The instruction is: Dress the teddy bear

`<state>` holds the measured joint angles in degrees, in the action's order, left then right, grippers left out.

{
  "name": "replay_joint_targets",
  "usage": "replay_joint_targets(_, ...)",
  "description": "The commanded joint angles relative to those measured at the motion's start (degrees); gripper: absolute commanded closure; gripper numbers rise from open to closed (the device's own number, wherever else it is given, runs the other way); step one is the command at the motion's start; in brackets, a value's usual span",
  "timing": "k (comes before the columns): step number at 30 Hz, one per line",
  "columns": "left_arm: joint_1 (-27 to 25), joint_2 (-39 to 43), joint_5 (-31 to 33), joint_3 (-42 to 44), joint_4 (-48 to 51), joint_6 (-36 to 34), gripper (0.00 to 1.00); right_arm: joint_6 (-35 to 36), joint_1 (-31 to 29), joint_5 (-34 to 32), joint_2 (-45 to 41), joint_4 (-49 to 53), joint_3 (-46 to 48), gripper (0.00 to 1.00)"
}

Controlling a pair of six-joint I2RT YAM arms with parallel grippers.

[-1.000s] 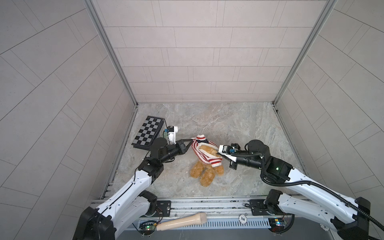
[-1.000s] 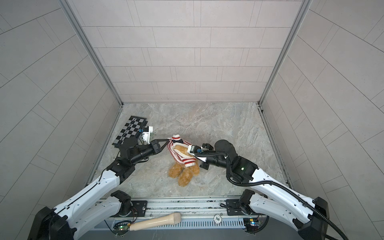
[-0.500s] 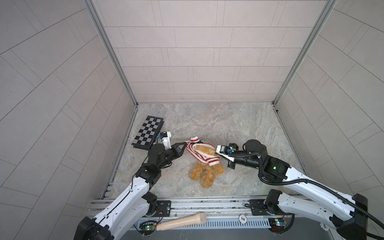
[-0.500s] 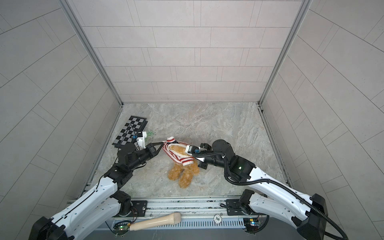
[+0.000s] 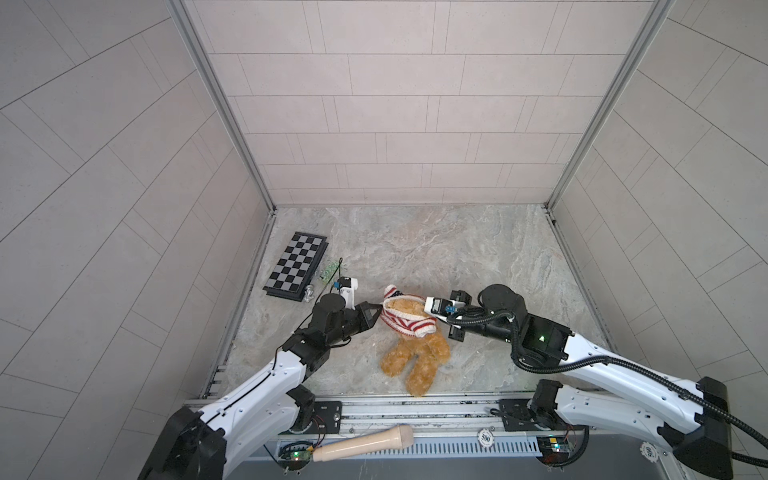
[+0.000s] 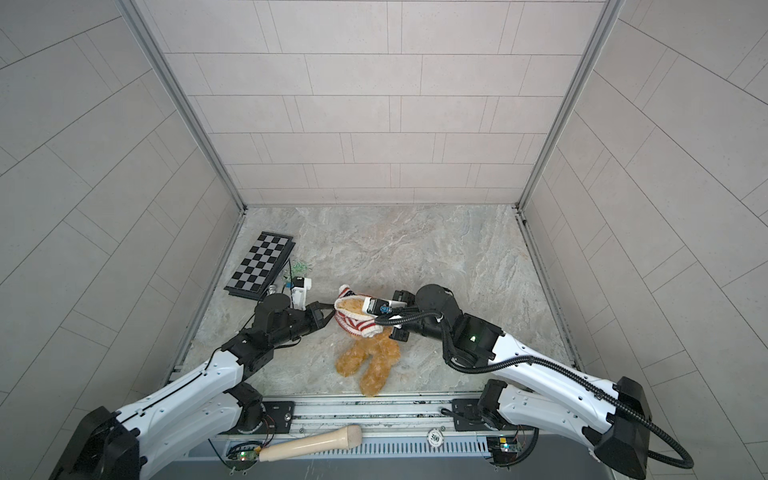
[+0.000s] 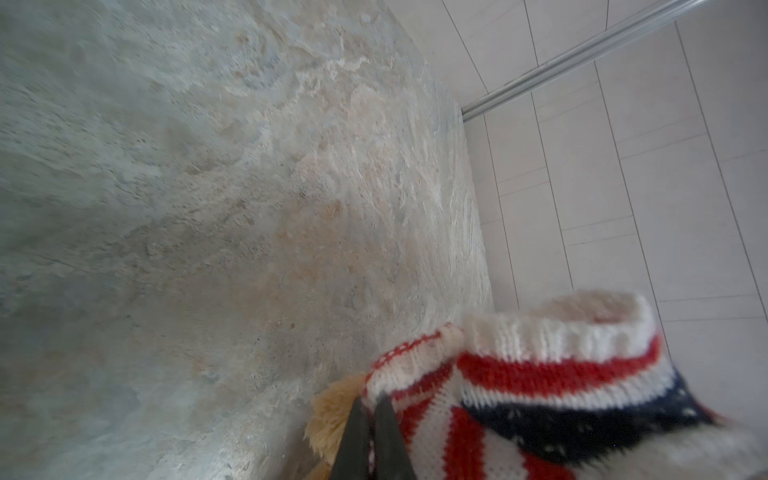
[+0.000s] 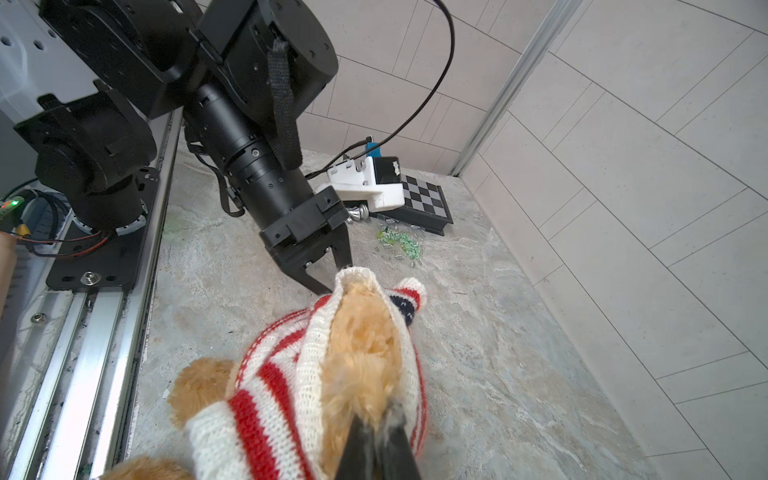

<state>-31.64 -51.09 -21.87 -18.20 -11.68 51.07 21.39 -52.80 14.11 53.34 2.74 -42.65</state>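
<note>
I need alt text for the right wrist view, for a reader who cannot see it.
The left gripper pinches the hem of a red-and-white striped sweater, holding its opening stretched around a golden-brown teddy bear on the stone table; the right gripper pinches the bear's fur inside the opening. A chessboard and scattered green beads lie beyond them.

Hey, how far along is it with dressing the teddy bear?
Done: the sweater is over the head end of the teddy bear. In hand: the left claw pinches its rim, stretching the opening; the right claw grips the bear's fur inside it. Left: working it down the body, probably; lower body and legs lie bare.
</note>
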Motion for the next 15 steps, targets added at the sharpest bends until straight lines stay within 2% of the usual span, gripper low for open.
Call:
replay_joint_targets(1, -2.5, 2.3, -1.2, 0.1, -0.3, -1.8, 1.0, -0.2, -0.5, -1.7, -0.3, -5.0, -0.1, 1.0)
replay_joint_targets(7, -3.5, 8.8, -3.1, -0.7, -3.6, -1.6, 1.0, -0.6, -0.7, -2.9, 0.0, -5.3, -0.3, 1.0)
replay_joint_targets(11, -3.5, 8.6, -4.4, -2.1, -3.3, -2.8, 1.0, -1.6, -0.8, -5.1, -1.0, -7.6, 0.3, 1.0)
replay_joint_targets(15, -3.5, 8.0, -3.0, -2.5, -2.9, -4.3, 0.99, -4.8, -0.7, -9.9, -0.1, -11.5, 0.8, 1.0)
